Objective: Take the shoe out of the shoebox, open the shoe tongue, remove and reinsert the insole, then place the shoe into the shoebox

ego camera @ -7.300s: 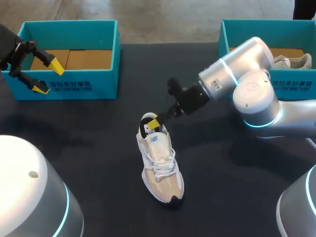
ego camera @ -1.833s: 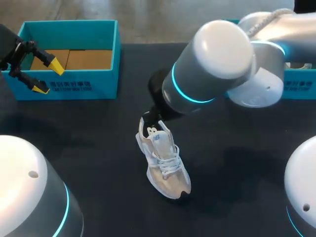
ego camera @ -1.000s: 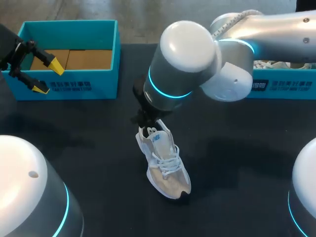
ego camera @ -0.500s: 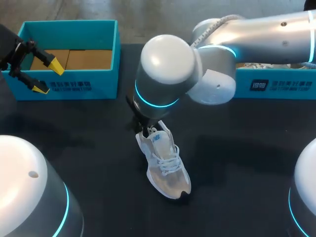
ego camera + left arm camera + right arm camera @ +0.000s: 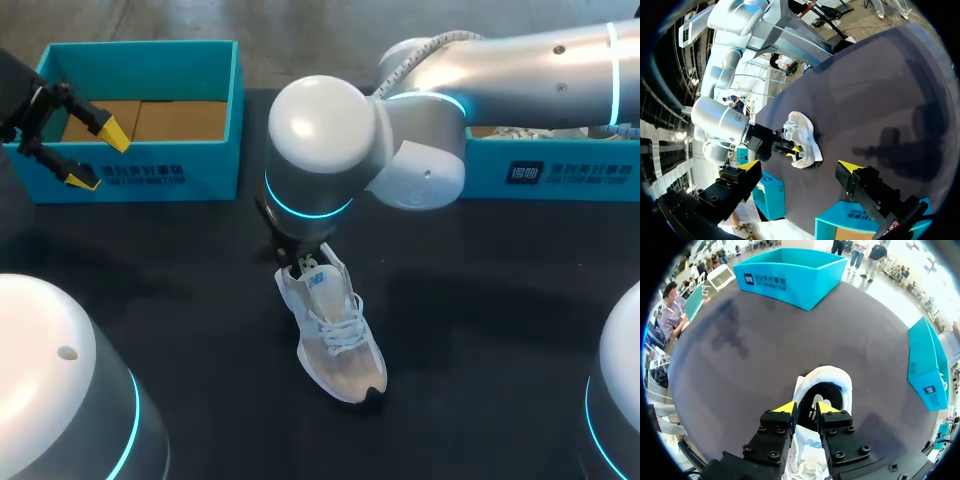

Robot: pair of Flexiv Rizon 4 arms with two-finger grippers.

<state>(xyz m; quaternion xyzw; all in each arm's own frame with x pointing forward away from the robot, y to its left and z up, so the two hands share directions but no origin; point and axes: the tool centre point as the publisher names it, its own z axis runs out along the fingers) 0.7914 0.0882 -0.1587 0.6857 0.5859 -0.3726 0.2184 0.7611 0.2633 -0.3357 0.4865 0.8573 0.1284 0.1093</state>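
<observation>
A white and beige mesh shoe stands on the black table, toe toward the front edge. My right arm reaches over its heel end and hides its gripper in the head view. In the right wrist view the right gripper sits at the shoe opening. Its yellow tips stand close together, with the white tongue in view between the fingers. The dark insole shows just ahead of them. My left gripper hangs open and empty before the left teal shoebox, far from the shoe.
A second teal shoebox stands at the back right, partly behind my right arm, with another white shoe inside. The left box shows a brown cardboard floor. Bare black table lies around the shoe and toward the front edge.
My right arm has swung further left over the shoe's heel end and its fingers have drawn closer together. The shoe and the left arm have stayed put.
</observation>
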